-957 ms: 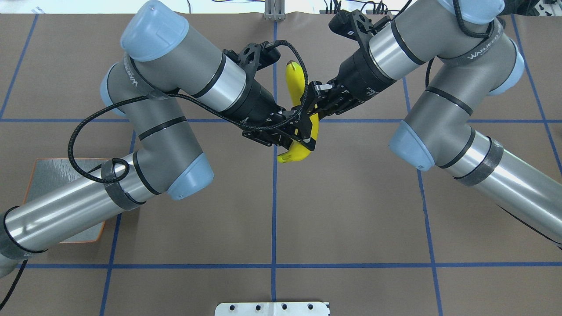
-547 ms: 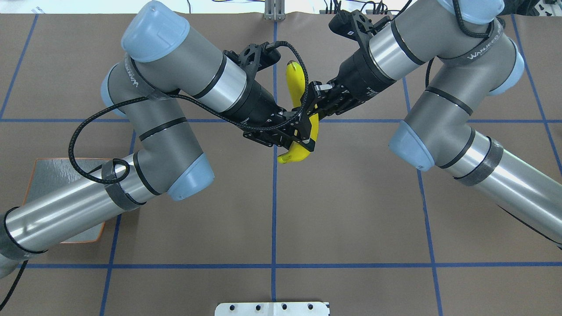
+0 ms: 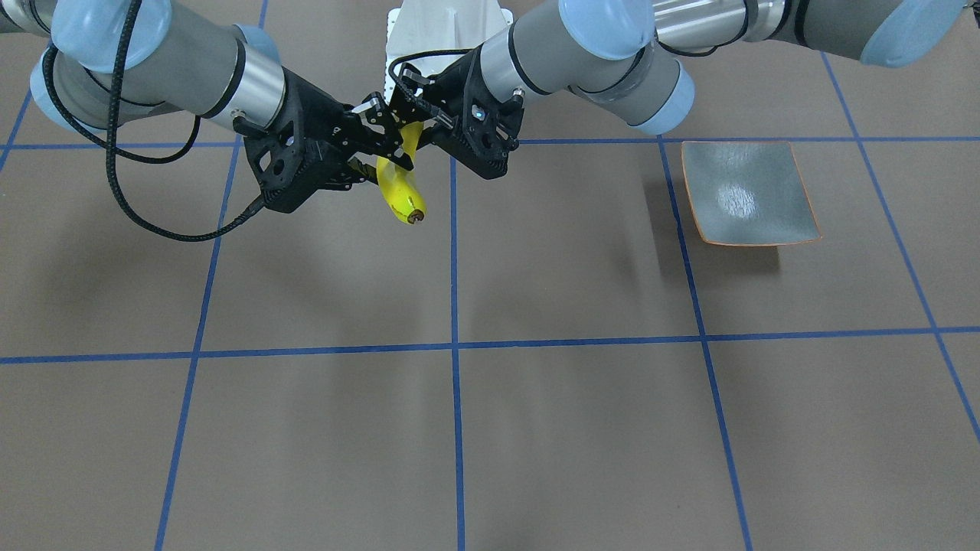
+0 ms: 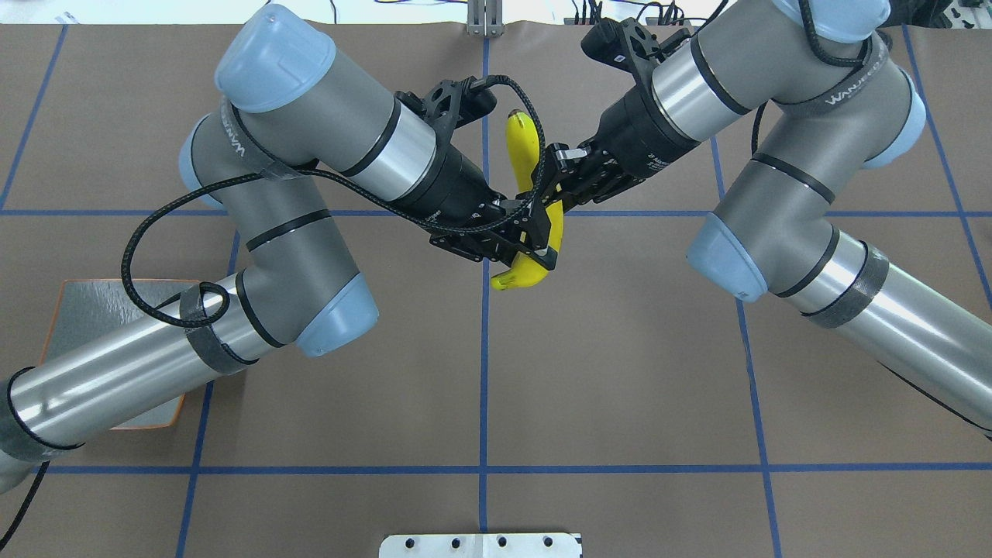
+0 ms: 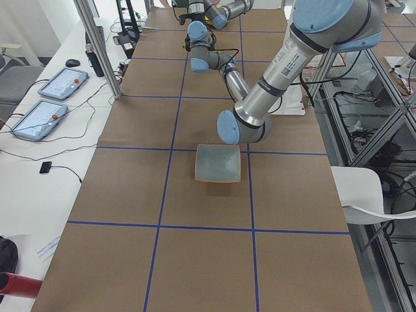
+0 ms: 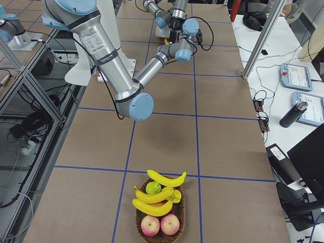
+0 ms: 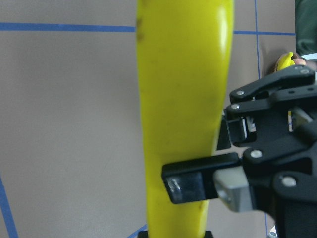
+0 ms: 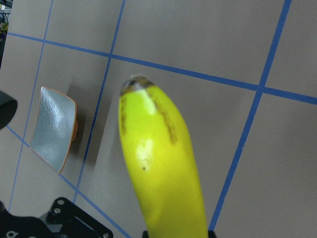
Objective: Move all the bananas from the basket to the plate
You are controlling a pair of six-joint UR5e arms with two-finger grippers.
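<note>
Plainly, brown table (image 4: 620,349), blue tape grid (image 4: 483,372), grey-green plate (image 3: 746,195), white side desk (image 5: 29,208).

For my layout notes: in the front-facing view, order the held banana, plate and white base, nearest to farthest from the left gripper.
From the left gripper:
1. The held banana, in its grip, near centre.
2. The white base, at the top edge.
3. The plate, far to the view's right.

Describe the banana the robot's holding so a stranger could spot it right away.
Over the middle of the brown table with the blue grid, the left gripper and right gripper meet. Pinched between them is one yellow banana. It's the only banana in the air; the other bananas lie in a basket at the table's end.
</note>
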